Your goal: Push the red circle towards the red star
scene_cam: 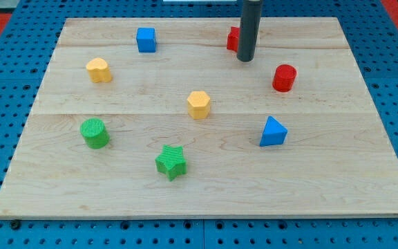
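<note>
The red circle (284, 77) stands at the board's right side, upper half. The red star (233, 39) sits near the view's top, mostly hidden behind my rod; only its left edge shows. My tip (246, 59) is just below and right of the red star, and up and to the left of the red circle, with a clear gap between tip and circle.
A blue cube (146, 39) is at top left, a yellow heart (99, 70) at left, a yellow hexagon (199, 104) in the middle, a green circle (95, 133) at lower left, a green star (171, 162) at bottom centre, a blue triangle (273, 131) at right. The wooden board (337, 187) lies on blue pegboard.
</note>
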Available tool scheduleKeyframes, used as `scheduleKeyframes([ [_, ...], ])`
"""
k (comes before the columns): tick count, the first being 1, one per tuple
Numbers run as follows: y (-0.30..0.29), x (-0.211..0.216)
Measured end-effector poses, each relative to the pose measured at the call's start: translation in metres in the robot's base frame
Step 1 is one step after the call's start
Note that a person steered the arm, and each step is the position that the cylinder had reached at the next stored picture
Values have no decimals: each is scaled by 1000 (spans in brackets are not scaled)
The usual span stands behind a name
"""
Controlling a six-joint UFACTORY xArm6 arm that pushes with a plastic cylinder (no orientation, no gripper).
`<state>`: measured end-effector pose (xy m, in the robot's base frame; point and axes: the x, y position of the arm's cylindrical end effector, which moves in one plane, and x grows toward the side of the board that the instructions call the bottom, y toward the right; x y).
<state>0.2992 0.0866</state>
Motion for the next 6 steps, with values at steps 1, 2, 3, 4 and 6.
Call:
scheduleKeyframes([
  [1, 2, -25],
  [2, 68, -7],
  [3, 149, 32],
  [4, 156, 92],
  [6, 85, 59],
])
